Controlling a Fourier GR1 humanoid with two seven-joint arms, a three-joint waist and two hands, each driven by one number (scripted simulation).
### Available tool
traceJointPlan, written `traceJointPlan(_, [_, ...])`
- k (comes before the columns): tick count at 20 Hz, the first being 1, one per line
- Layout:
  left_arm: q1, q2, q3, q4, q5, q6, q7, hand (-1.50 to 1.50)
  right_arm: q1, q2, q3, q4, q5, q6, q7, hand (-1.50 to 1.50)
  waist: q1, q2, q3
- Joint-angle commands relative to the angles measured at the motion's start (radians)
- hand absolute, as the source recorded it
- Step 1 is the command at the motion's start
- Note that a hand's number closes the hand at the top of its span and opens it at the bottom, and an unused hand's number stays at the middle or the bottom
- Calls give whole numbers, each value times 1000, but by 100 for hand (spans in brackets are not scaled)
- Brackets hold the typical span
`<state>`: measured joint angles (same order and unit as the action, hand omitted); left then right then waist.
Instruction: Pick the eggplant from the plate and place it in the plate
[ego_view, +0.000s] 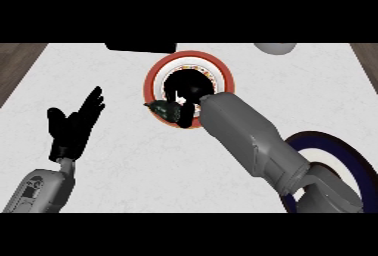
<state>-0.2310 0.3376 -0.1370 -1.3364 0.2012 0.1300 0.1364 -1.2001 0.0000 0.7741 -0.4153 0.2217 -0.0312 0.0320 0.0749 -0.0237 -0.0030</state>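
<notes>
Head view: the right forearm (247, 137) runs up from the lower right corner, slanting toward the upper left, and ends over the red plate (225, 75) near the top middle of the white counter (125, 145). The right hand (188, 92) sits over the plate's centre, a black mass with its fingers curled downward. The eggplant (164, 108) lies at the lower left of this plate, a dark body with a greenish end that pokes out over the rim toward the left. The hand's fingers bend round the eggplant's right part and hide much of it, so the hand appears to be holding it; whether the eggplant is lifted off the plate or resting on it I cannot tell.

The blue plate (347, 150) lies at the lower right, well apart from the red one, and the right forearm covers most of its left half.

The left hand (74, 127) shows at the left, open, fingers straight and pointing up and a little right, thumb spread to the left, holding nothing. Its grey forearm (40, 190) enters from the lower left corner.
</notes>
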Motion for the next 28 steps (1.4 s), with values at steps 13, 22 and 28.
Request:
traceJointPlan(13, [-67, 4, -16, 23, -12, -37, 7, 0, -268, 0, 61, 43, 168, -758, 932, 150, 66, 37, -5])
traceJointPlan(22, [-35, -14, -12, 1, -20, -16, 1, 0, -235, 0, 174, 47, 258, -838, 1209, 150, 31, 37, -1])
traceJointPlan(28, [-41, -21, 8, 21, -22, -9, -4, 0, -149, 0, 182, 50, 243, -772, 1174, 150, 5, 41, 1])
